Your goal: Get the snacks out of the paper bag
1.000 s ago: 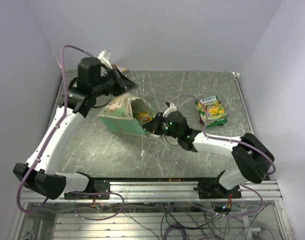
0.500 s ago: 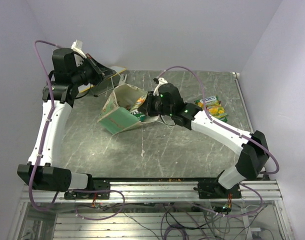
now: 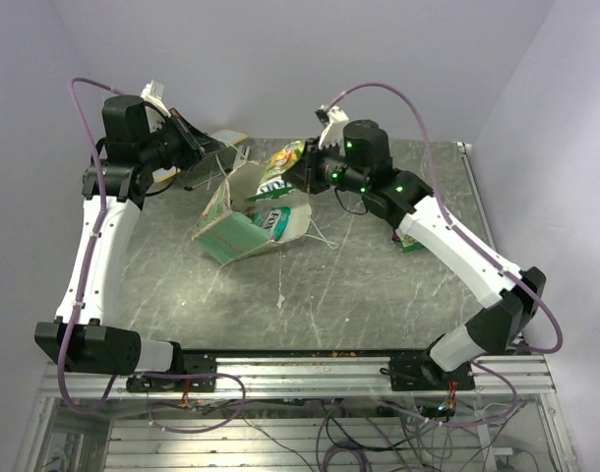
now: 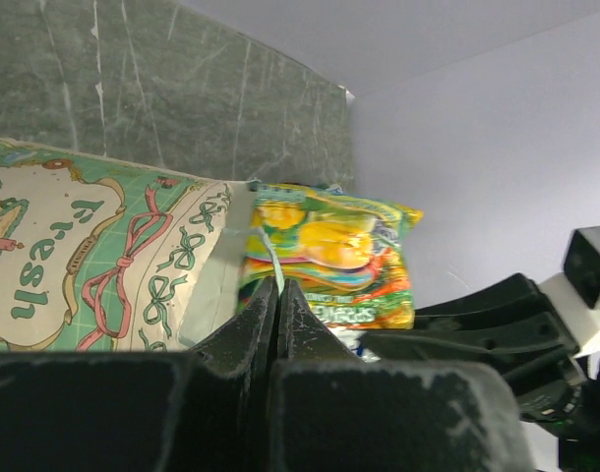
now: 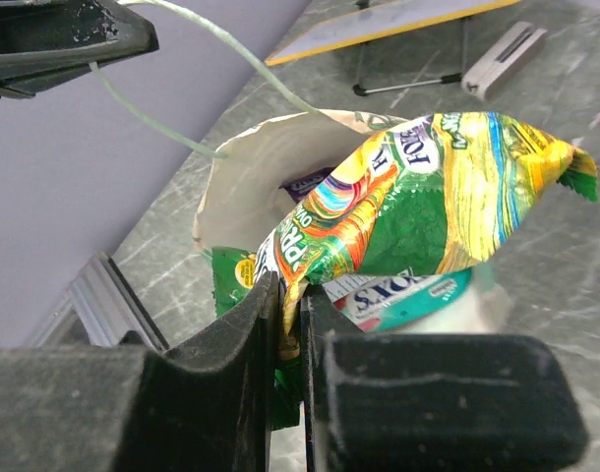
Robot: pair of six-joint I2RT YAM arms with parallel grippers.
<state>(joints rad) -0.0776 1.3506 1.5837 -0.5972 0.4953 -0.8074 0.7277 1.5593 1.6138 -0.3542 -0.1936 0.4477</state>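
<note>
The paper bag (image 3: 233, 232) lies tilted on the table with its mouth facing up and right. My left gripper (image 3: 221, 152) is shut on the bag's thin string handle (image 4: 270, 256) and holds it taut above the bag's patterned side (image 4: 74, 261). My right gripper (image 3: 302, 175) is shut on the corner of a green and yellow-orange snack packet (image 3: 280, 162) and holds it in the air above the bag's mouth; the packet also shows in the right wrist view (image 5: 428, 187). More packets lie in the bag: a teal-white one (image 5: 408, 295), a green one (image 5: 233, 275) and a purple one (image 5: 305, 183).
Another snack packet (image 3: 410, 242) lies on the table at the right, mostly hidden behind my right arm. A flat white and yellow card (image 5: 379, 25) on a wire stand and a small grey block (image 5: 502, 54) sit at the back by the wall.
My right gripper rose out of the bag's mouth, lifting the green and yellow packet up and back. My left arm swung back-left, pulling the handle, then held still.
</note>
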